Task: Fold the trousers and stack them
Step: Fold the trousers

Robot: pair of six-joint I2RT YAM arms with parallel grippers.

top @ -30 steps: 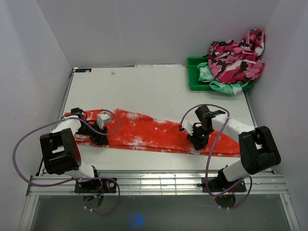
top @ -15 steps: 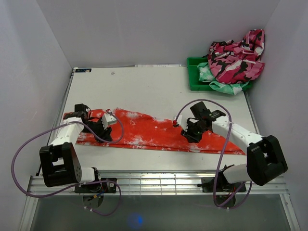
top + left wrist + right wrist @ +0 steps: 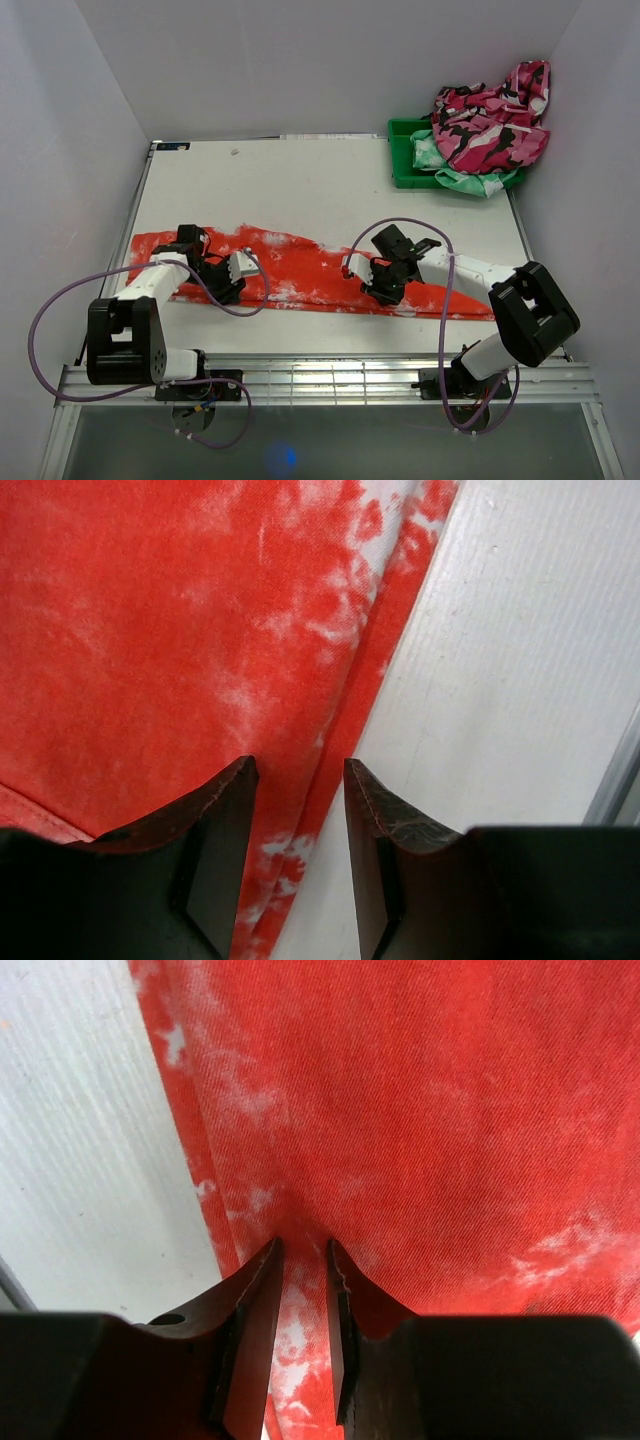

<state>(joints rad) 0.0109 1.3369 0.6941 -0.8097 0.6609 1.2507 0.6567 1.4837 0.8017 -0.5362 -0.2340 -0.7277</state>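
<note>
From above, I am looking at the long bright red-orange cloth trousers with white speckles (image 3: 300, 275). They are lying flat in a band along the near edge of the white table (image 3: 300, 190), running almost from its left edge to its right, and they look laid out for folding rather than folded, so I am judging the task to be at an early stage. My left gripper (image 3: 228, 285) is pressing down near the left end of the band and my right gripper (image 3: 380, 285) right of its middle, both low on the cloth close to its near hem, probably so that the two grippers can lift one long edge together. At the far right corner a green plastic bin (image 3: 405, 165) is carrying a pink, black and white camouflage garment (image 3: 490, 125) piled over a mint-green and white one (image 3: 470, 180), well apart from my work. In my left wrist view the fingers are standing partly apart and straddling the hem where red cloth is meeting bare table. I cannot tell whether they are biting any fabric. In my right wrist view the fingers are nearly together, and creases in the weave are converging into the narrow gap, but I have the fingers slightly apart over the trousers just inside their edge, pinching no cloth.
</note>
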